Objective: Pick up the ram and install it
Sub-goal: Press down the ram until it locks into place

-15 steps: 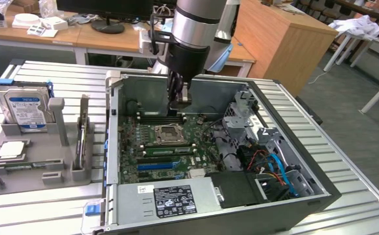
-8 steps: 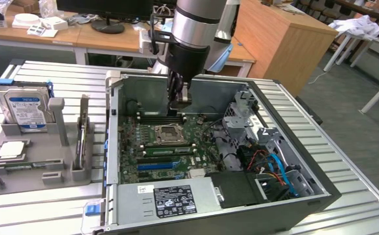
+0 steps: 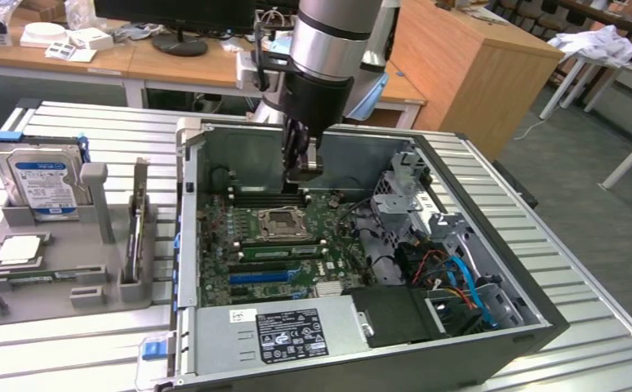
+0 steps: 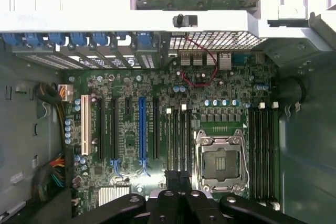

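Observation:
A green ram stick [image 3: 278, 251] lies along a slot of the motherboard [image 3: 245, 282] inside the open computer case, just beside the empty CPU socket [image 3: 279, 220]. My gripper [image 3: 307, 170] hangs above the board in line with the memory slots on the socket's near side, where that stick lies. Its fingers are shut and nothing shows between them. In the wrist view the gripper [image 4: 178, 182] points down over the slots [image 4: 178, 140] next to the CPU socket [image 4: 220, 163], still above the board.
A grey holder [image 3: 65, 282] on the exterior view's left carries a silver hard drive [image 3: 42, 175], an upright card [image 3: 139, 229] and a green stick [image 3: 28, 278]. Case walls [image 3: 191, 237], a drive cage [image 3: 403, 192], cables [image 3: 458, 278] and the power supply [image 3: 294, 335] crowd the board.

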{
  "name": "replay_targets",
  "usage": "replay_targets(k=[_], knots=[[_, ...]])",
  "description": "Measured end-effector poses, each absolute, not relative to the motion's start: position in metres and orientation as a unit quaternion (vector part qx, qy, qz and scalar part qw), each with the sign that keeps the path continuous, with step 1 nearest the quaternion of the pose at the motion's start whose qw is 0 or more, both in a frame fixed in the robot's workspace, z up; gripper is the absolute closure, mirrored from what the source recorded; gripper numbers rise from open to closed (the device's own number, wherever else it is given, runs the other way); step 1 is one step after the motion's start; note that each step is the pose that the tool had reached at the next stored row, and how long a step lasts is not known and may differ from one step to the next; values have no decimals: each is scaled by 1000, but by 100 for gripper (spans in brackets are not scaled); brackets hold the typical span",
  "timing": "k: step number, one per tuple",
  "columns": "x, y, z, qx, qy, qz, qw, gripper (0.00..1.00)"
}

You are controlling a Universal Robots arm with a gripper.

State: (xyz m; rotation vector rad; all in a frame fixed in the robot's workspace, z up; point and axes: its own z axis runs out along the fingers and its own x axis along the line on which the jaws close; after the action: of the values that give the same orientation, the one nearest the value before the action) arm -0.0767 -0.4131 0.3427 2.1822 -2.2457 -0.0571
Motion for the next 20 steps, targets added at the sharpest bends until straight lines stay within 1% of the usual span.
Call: replay_targets(k=[20], knots=[[-52,-413,343,697,-717,-20,6,89]])
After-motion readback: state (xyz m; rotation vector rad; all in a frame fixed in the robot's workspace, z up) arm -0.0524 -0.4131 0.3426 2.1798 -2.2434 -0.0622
